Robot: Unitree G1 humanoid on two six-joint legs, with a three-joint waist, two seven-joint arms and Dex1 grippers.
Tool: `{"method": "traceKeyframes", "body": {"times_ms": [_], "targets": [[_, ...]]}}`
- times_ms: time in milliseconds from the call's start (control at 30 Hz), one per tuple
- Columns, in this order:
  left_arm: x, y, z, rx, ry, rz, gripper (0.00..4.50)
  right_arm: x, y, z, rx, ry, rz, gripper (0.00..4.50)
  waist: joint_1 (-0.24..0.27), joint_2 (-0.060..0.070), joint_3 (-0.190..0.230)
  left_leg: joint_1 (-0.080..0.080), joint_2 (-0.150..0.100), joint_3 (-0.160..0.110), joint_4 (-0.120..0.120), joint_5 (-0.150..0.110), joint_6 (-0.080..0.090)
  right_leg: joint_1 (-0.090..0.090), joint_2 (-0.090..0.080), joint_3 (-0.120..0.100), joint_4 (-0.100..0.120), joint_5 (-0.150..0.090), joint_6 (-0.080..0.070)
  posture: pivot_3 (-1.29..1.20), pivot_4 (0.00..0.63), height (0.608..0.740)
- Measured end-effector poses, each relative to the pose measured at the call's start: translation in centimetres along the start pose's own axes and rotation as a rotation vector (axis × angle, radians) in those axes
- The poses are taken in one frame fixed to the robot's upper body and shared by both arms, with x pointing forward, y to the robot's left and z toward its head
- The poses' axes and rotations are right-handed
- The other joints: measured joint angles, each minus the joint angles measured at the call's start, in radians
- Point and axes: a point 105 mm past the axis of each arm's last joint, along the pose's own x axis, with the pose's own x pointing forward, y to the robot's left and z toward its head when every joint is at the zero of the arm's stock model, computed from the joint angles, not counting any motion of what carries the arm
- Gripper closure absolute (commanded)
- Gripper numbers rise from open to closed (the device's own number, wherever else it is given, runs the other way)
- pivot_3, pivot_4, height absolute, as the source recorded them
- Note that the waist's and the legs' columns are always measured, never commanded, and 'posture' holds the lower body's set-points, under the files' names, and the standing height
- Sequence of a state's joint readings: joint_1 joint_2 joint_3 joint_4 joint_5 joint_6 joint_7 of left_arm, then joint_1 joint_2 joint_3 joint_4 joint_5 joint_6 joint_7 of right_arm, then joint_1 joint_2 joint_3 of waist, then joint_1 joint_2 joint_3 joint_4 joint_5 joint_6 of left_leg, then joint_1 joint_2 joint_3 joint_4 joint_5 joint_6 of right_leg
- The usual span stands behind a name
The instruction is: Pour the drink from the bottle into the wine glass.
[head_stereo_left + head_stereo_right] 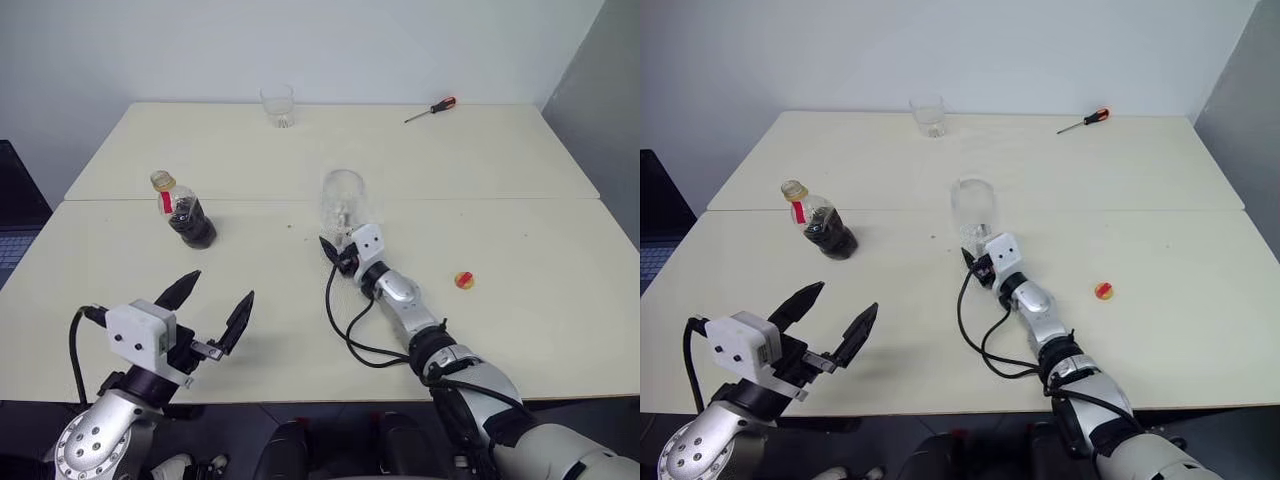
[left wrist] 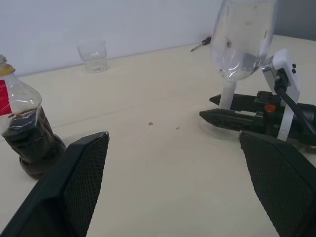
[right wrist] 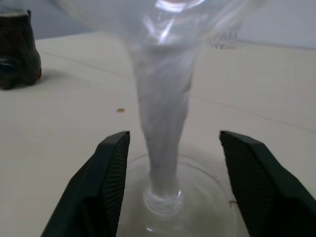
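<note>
The wine glass (image 1: 343, 200) stands upright and empty near the middle of the table. My right gripper (image 3: 173, 140) is open, with one finger on each side of the stem just above the foot and a gap on both sides. The bottle (image 1: 185, 212) stands to the left of the glass, with the dark drink (image 1: 192, 228) filling its lower body and a red label strip on its neck. My left gripper (image 1: 221, 286) hangs open over the table's front left, short of the bottle and holding nothing.
A short clear tumbler (image 1: 278, 104) stands at the far edge of the pale table (image 1: 520, 300). A red-handled screwdriver (image 1: 432, 109) lies at the back right. A small yellow-and-red cap (image 1: 463, 280) lies right of my right arm.
</note>
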State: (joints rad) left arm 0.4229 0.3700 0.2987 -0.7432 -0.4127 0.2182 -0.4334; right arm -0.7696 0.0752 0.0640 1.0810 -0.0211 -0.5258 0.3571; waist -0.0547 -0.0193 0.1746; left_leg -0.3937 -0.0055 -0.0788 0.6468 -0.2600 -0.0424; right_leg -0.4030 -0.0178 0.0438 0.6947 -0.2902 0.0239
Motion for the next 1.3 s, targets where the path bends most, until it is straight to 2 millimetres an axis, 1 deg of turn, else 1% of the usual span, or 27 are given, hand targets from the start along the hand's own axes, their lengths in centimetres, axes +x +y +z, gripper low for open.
{"method": "traceKeyframes", "body": {"times_ms": [33, 67, 200, 333, 433, 533, 600, 633, 667, 733, 767, 833, 867, 900, 967, 1067, 1133, 1300], "targets": [[0.2, 0.0, 0.0, -0.001, -0.004, -0.003, 0.00, -0.2, -0.3, 0.1, -0.008, -0.003, -0.001, 0.29, 0.000, 0.000, 0.000, 0.000, 0.000, 0.000, 0.000, 0.000, 0.000, 0.000, 0.000, 0.000, 0.000, 0.000, 0.000, 0.00, 0.150, 0.740], [0.3, -0.1, 0.1, -0.002, -0.008, -0.005, 0.00, -0.3, -0.4, 0.1, -0.016, -0.007, 0.002, 0.04, 0.000, 0.000, 0.000, 0.000, 0.000, 0.000, 0.000, 0.000, 0.000, 0.000, 0.000, 0.000, 0.000, 0.000, 0.000, 0.00, 0.150, 0.740], [0.7, -0.2, 0.2, -0.003, -0.015, -0.012, 0.00, -0.9, -0.7, 0.8, -0.041, -0.037, 0.028, 0.04, 0.000, 0.000, 0.000, 0.000, 0.000, 0.000, 0.000, 0.000, 0.000, 0.000, 0.000, 0.000, 0.000, 0.000, 0.000, 0.00, 0.150, 0.740], [0.8, -0.2, 0.2, 0.001, -0.015, -0.016, 0.00, -3.0, -0.4, 1.2, -0.062, -0.049, 0.107, 0.04, 0.002, 0.000, 0.000, 0.000, 0.000, 0.000, 0.000, 0.000, 0.000, 0.000, 0.000, 0.000, -0.001, 0.000, 0.000, 0.00, 0.150, 0.740], [0.9, 0.0, 0.2, 0.006, -0.012, -0.015, 0.00, -5.3, 0.1, 1.6, -0.081, -0.028, 0.181, 0.04, 0.008, 0.000, 0.000, -0.001, 0.000, -0.001, 0.000, 0.000, 0.000, 0.000, -0.001, 0.000, -0.001, 0.000, 0.000, 0.00, 0.150, 0.740], [0.9, 0.5, -0.4, 0.019, 0.012, 0.001, 0.00, -8.7, -0.3, 1.9, -0.118, 0.028, 0.236, 0.04, 0.021, 0.000, 0.000, 0.000, -0.001, -0.001, 0.000, 0.000, 0.000, 0.001, -0.001, 0.000, -0.001, 0.000, 0.000, 0.00, 0.150, 0.740], [0.8, 1.5, -1.4, 0.031, 0.049, 0.043, 0.00, -11.0, -1.0, 1.9, -0.133, 0.077, 0.250, 0.04, 0.023, 0.000, 0.000, 0.000, 0.000, -0.002, 0.000, 0.000, 0.000, 0.002, -0.001, -0.001, -0.002, 0.000, 0.000, 0.00, 0.150, 0.740], [0.7, 2.3, -2.1, 0.043, 0.075, 0.080, 0.00, -12.3, -1.3, 2.1, -0.148, 0.104, 0.260, 0.04, 0.024, 0.000, 0.000, 0.001, 0.000, -0.002, 0.000, 0.000, 0.000, 0.003, 0.000, -0.001, -0.003, 0.000, 0.000, 0.00, 0.150, 0.740], [0.5, 3.0, -2.8, 0.050, 0.101, 0.114, 0.00, -13.2, -1.5, 2.3, -0.153, 0.122, 0.265, 0.04, 0.025, -0.001, 0.000, 0.003, 0.000, -0.002, 0.000, 0.000, 0.000, 0.006, 0.000, -0.002, -0.004, 0.000, 0.000, 0.00, 0.150, 0.740], [0.7, 3.9, -3.8, 0.060, 0.131, 0.154, 0.00, -14.8, -2.1, 3.1, -0.159, 0.148, 0.265, 0.04, 0.024, -0.001, 0.001, 0.007, 0.000, -0.003, -0.001, 0.000, 0.000, 0.012, 0.000, -0.003, -0.008, 0.000, 0.000, 0.00, 0.150, 0.740], [0.8, 4.2, -4.1, 0.062, 0.138, 0.168, 0.00, -15.2, -2.1, 3.5, -0.156, 0.151, 0.269, 0.04, 0.024, -0.001, 0.001, 0.011, 0.000, -0.003, -0.002, 0.000, 0.000, 0.016, 0.000, -0.003, -0.010, 0.000, 0.000, 0.00, 0.150, 0.740], [1.8, 4.6, -4.6, 0.054, 0.131, 0.196, 0.00, -16.4, -2.1, 4.9, -0.131, 0.146, 0.269, 0.04, 0.026, -0.001, 0.001, 0.012, 0.000, -0.004, -0.002, 0.000, 0.000, 0.019, 0.001, -0.004, -0.013, -0.001, 0.000, 0.00, 0.150, 0.740], [2.4, 4.8, -4.9, 0.038, 0.123, 0.221, 0.00, -17.0, -1.8, 5.5, -0.122, 0.144, 0.281, 0.04, 0.028, -0.001, 0.001, 0.012, 0.000, -0.004, -0.002, 0.000, 0.000, 0.020, 0.001, -0.004, -0.013, -0.001, 0.001, 0.00, 0.150, 0.740], [2.7, 4.9, -5.0, 0.035, 0.124, 0.233, 0.00, -17.1, -1.5, 6.0, -0.118, 0.135, 0.293, 0.04, 0.028, -0.003, 0.001, 0.012, 0.000, -0.004, -0.002, 0.000, 0.000, 0.020, 0.000, -0.004, -0.013, 0.000, 0.001, 0.00, 0.150, 0.740], [3.8, 5.3, -5.1, 0.028, 0.109, 0.268, 0.00, -17.6, -0.6, 7.1, -0.101, 0.116, 0.319, 0.04, 0.029, -0.004, 0.001, 0.011, 0.000, -0.004, -0.001, 0.000, 0.000, 0.020, 0.000, -0.005, -0.014, 0.000, 0.001, 0.00, 0.150, 0.740], [5.5, 5.8, -4.9, 0.071, 0.081, 0.279, 0.00, -18.1, 0.7, 9.2, -0.088, 0.066, 0.361, 0.04, 0.029, -0.005, 0.000, 0.012, 0.000, -0.004, -0.002, 0.000, 0.000, 0.020, 0.000, -0.005, -0.014, 0.000, 0.001, 0.00, 0.150, 0.740], [6.3, 6.3, -5.0, 0.093, 0.074, 0.299, 0.00, -18.3, 1.5, 10.2, -0.098, 0.046, 0.394, 0.04, 0.029, -0.005, 0.000, 0.012, 0.000, -0.004, -0.002, 0.000, 0.000, 0.020, 0.000, -0.005, -0.014, 0.000, 0.001, 0.00, 0.150, 0.740], [7.9, 8.4, -4.6, 0.158, 0.047, 0.367, 0.00, -18.7, 2.2, 10.8, -0.108, 0.048, 0.411, 0.04, 0.029, -0.006, 0.000, 0.012, 0.000, -0.004, -0.002, 0.000, 0.000, 0.020, 0.000, -0.005, -0.014, 0.000, 0.001, 0.00, 0.150, 0.740]]}}
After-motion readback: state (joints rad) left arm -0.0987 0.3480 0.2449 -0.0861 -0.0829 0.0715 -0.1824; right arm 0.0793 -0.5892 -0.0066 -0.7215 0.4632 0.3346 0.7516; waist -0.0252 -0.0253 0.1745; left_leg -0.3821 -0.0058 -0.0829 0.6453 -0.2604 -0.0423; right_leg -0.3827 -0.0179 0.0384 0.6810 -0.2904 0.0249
